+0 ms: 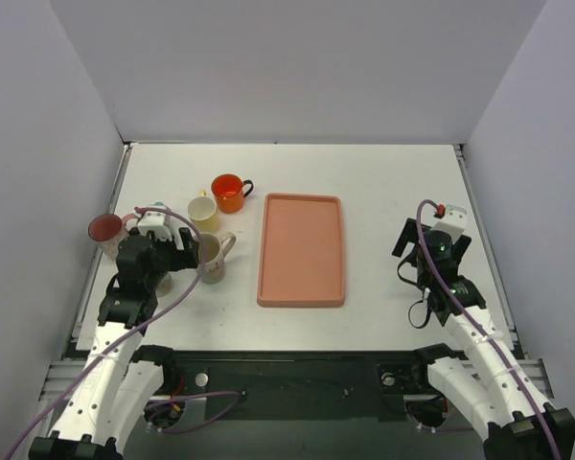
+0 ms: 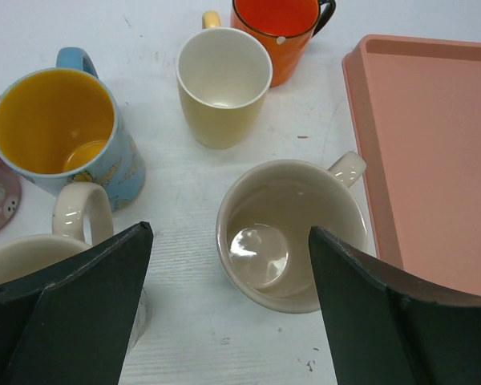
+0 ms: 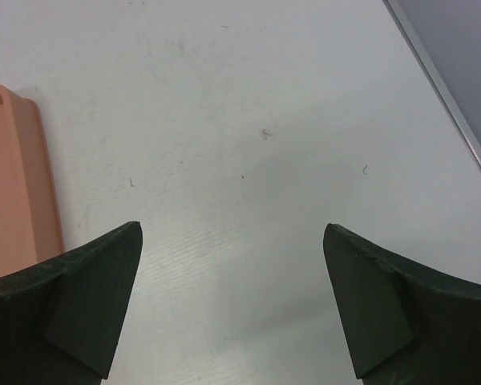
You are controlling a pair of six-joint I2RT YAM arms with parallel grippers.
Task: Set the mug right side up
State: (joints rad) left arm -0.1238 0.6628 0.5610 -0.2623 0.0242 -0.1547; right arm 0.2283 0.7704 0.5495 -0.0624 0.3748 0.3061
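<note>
Subject mug: the cream mug (image 2: 289, 216) stands upright on the table (image 1: 383, 192), mouth up, glossy inside visible down to the base.
Mug position: front left part of the table, just left of the pink tray (image 1: 302, 249) and apart from it; its handle points toward the tray's far end.
Left gripper: the left gripper (image 2: 229, 233) is released, with its jaws spread wide. In the left wrist view, one dark finger (image 2: 80, 297) shows on each side of the cream mug's image. Neither finger touches the mug, and the gripper hangs above it.
Left arm: it reaches forward over the cluster of mugs at the left of the table.
Neighbouring mugs: the pale yellow mug (image 2: 223, 80) stands beyond the cream mug, mouth up. The orange mug (image 2: 276, 32) with a dark handle stands behind that. The blue mug (image 2: 60, 128) with a yellow interior stands to the left, mouth up.
Further mugs: the second cream mug (image 2: 32, 253) sits at the lower left of the left wrist view, partly hidden by a finger, its handle beside the blue mug. The pink mug (image 1: 105, 230) stands at the table's far left, mouth up.
Tray: flat on the table centre, long side running front to back, nothing in it.
Right gripper: the right gripper (image 3: 232, 231) is released, jaws apart, holding nothing, over bare table to the right of the tray.
</note>
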